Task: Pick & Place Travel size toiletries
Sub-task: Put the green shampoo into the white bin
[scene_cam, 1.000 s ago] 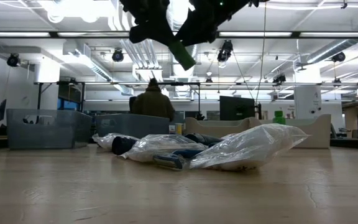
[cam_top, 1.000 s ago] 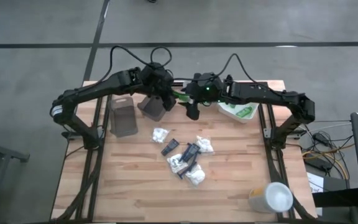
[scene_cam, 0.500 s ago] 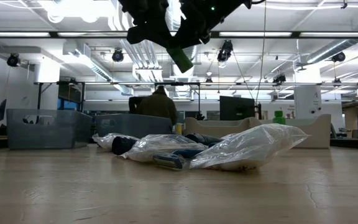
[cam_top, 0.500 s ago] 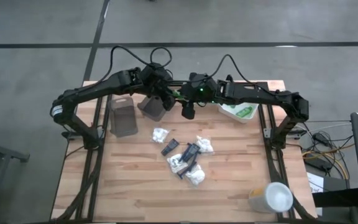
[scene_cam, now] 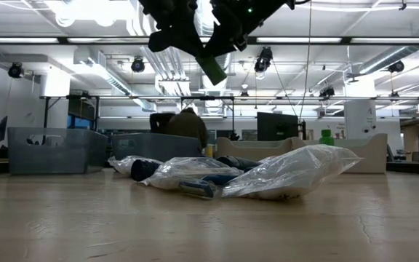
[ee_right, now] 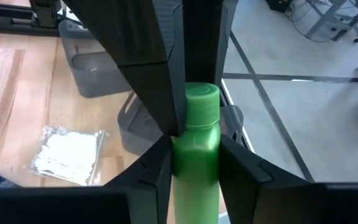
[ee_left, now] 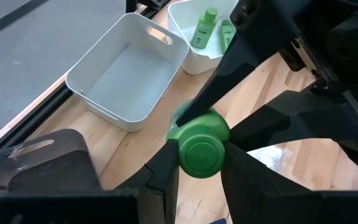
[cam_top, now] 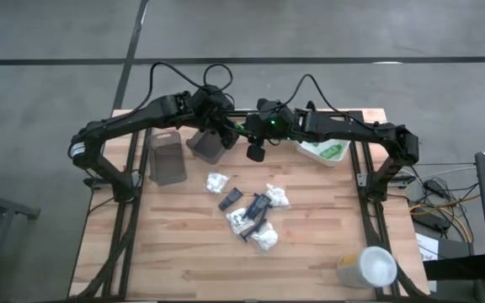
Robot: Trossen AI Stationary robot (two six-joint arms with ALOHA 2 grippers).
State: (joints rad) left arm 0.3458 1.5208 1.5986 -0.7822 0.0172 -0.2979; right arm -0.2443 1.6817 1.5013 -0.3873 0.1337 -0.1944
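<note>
Green plastic bottle (ee_right: 194, 155) hangs above the table, gripped between both sets of jaws: left gripper (ee_left: 194, 171) at the cap end, right gripper (ee_right: 194, 163) around the body. Judged light, rigid, smooth-walled; mid-body hold safest.

grey tray (cam_top: 167, 158), brown tray (cam_top: 206, 145), white tray (cam_top: 322, 151) along table's (cam_top: 175, 252) far edge; white cup (cam_top: 367, 268) near corner.

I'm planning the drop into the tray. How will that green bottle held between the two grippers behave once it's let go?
The green bottle looks like smooth, round plastic, so it may slip and would probably roll on its side. Small, so likely light. The left gripper pinches its cap end while the right gripper closes on its body; it seems stiff enough to span them.
</note>
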